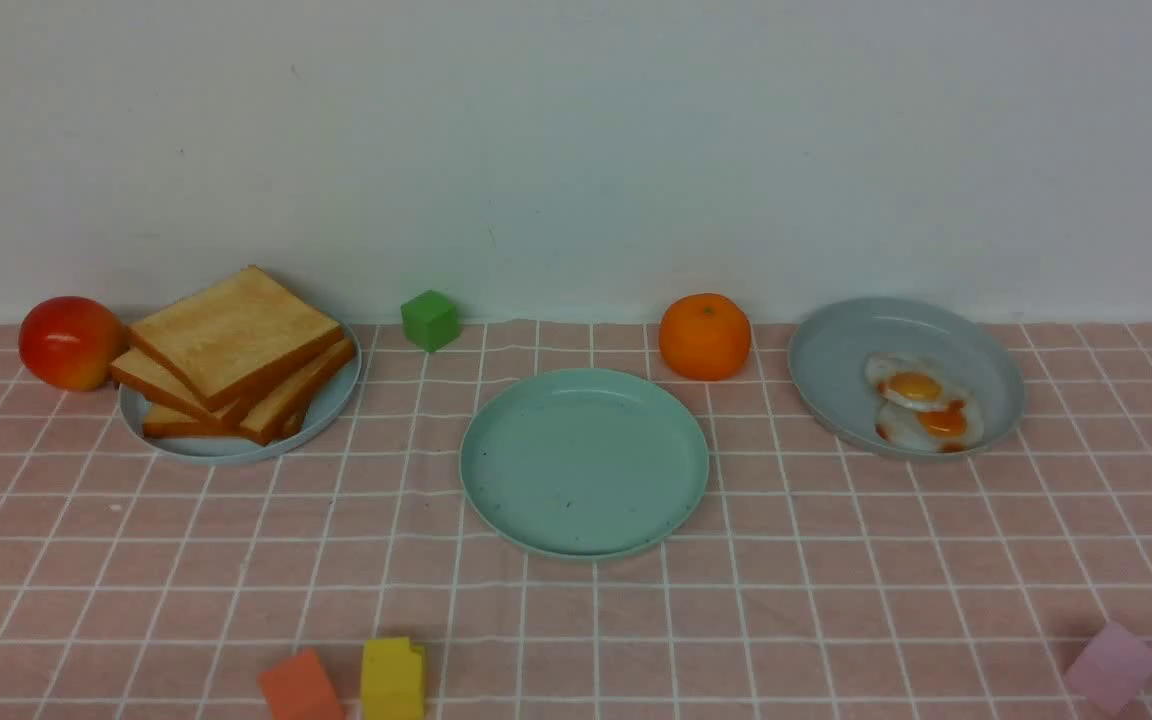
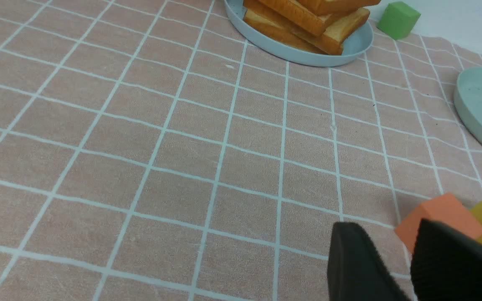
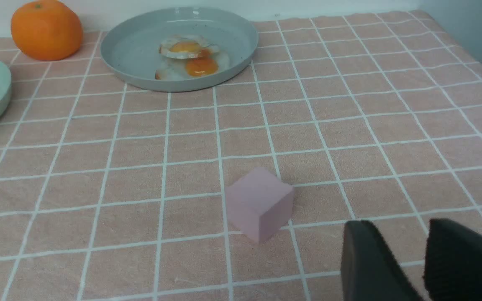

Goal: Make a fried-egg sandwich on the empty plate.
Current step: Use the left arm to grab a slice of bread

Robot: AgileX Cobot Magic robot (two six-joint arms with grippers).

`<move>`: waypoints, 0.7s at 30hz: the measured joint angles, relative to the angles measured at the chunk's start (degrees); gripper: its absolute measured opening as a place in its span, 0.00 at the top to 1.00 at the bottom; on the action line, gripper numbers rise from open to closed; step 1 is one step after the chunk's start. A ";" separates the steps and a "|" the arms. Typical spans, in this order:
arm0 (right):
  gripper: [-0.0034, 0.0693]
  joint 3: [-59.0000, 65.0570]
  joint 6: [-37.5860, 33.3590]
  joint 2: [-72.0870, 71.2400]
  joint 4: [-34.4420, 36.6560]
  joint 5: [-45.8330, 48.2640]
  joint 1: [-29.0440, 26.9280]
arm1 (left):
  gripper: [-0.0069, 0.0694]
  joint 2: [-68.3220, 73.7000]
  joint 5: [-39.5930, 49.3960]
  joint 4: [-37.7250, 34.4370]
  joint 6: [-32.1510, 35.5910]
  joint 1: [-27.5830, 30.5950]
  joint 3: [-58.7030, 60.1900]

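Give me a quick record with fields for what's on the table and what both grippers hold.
toast slices: stacked on pale blue plate, far left
fried eggs: two, overlapping, on grey-blue plate, far right
mint-green plate: centre, empty
fruit: apple beside toast plate; orange back right of mint-green plate
blocks: green block at back; orange block, yellow block front left; pink block front right
left gripper: slightly open, empty
right gripper: slightly open, empty

Blk textured end effector (image 2: 387, 224) fingers (image 2: 356, 267)
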 joint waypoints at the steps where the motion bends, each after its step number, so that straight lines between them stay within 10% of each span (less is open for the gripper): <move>1: 0.62 0.00 0.00 0.00 0.00 0.00 0.00 | 0.61 0.00 0.00 0.00 0.00 0.00 0.00; 21: 0.62 0.00 0.00 0.00 0.00 0.00 0.00 | 0.60 0.00 0.00 0.00 0.00 0.00 0.00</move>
